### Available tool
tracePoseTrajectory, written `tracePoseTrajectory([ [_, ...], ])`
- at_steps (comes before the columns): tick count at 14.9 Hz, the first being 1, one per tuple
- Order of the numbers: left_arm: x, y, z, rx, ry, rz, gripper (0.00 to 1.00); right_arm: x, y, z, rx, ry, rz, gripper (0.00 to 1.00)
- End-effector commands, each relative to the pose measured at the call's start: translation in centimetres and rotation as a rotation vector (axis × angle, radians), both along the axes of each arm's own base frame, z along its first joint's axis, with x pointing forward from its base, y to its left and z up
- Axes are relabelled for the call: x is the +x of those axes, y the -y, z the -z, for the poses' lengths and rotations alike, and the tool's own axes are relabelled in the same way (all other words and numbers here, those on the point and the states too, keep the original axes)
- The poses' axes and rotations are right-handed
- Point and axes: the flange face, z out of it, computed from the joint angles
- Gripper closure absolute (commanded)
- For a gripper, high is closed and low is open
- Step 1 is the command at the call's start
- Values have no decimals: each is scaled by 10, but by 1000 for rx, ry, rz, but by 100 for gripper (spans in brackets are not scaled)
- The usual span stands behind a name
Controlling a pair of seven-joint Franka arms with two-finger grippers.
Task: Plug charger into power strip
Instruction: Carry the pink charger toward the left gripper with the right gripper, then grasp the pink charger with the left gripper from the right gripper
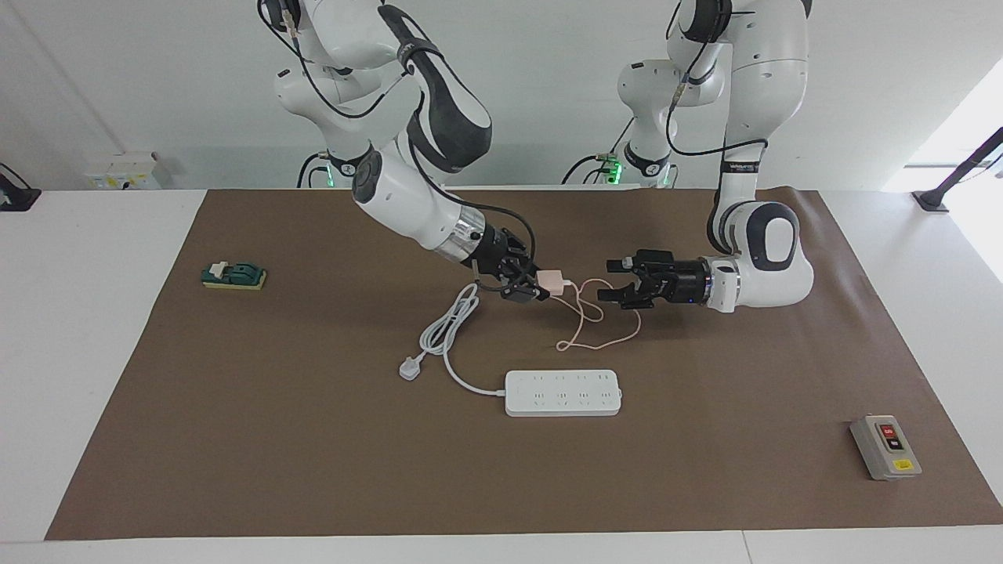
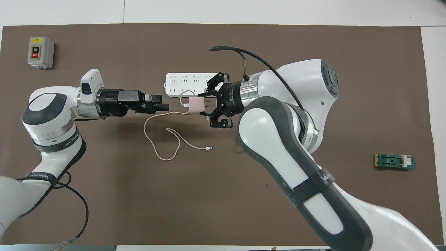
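The small green block [image 1: 233,276] lies on the brown mat [image 1: 313,470] nearer to the robots than the power strip [image 1: 564,393] and well toward the right arm's end of the table [image 1: 94,329]. The right hand [image 1: 534,287] is raised over the mat, clear of the power strip, with its fingertips clamped on the charger [image 1: 551,282]. The charger's cube is held off the surface, and in the overhead view its two prongs point back toward the hand's palm. The left hand [image 1: 610,280] hangs at about the same height, facing the charger, its fingers apart. The pink cable [image 1: 595,341] runs from the charger close by those fingers; contact cannot be confirmed. The cable then drops to the mat and lies in loose loops nearer to the robots than the power strip, with its tiny connector [image 2: 208,148] at the loose end. The power strip's thick white cord [image 1: 448,321] is coiled beside these loops, toward the right arm's end. Its white plug [image 1: 409,366] rests well apart from the power strip's cord end. The power strip lies flat, sockets up, with nothing plugged in. The grey switch box [image 1: 885,446] sits farther from the robots than the power strip, well apart from it toward the left arm's end.
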Motion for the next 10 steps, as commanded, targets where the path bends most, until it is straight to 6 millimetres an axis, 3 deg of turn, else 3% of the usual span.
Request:
tracePoseTrajectory([
  [1, 7, 13, 2, -3, 11, -45, 0, -5, -20, -2, 14, -4, 24, 100],
  [4, 4, 12, 4, -13, 0, -44, 0, -7, -23, -3, 17, -24, 36, 100],
  [5, 1, 9, 5, -15, -14, -47, 0, 2, -19, -1, 18, -26, 42, 100],
  [8, -14, 7, 13, -27, -50, -37, 0, 20, -33, 1, 29, -50, 49, 100],
  [10, -27, 7, 17, -35, -68, -27, 0, 32, -21, 0, 33, -54, 61, 100],
])
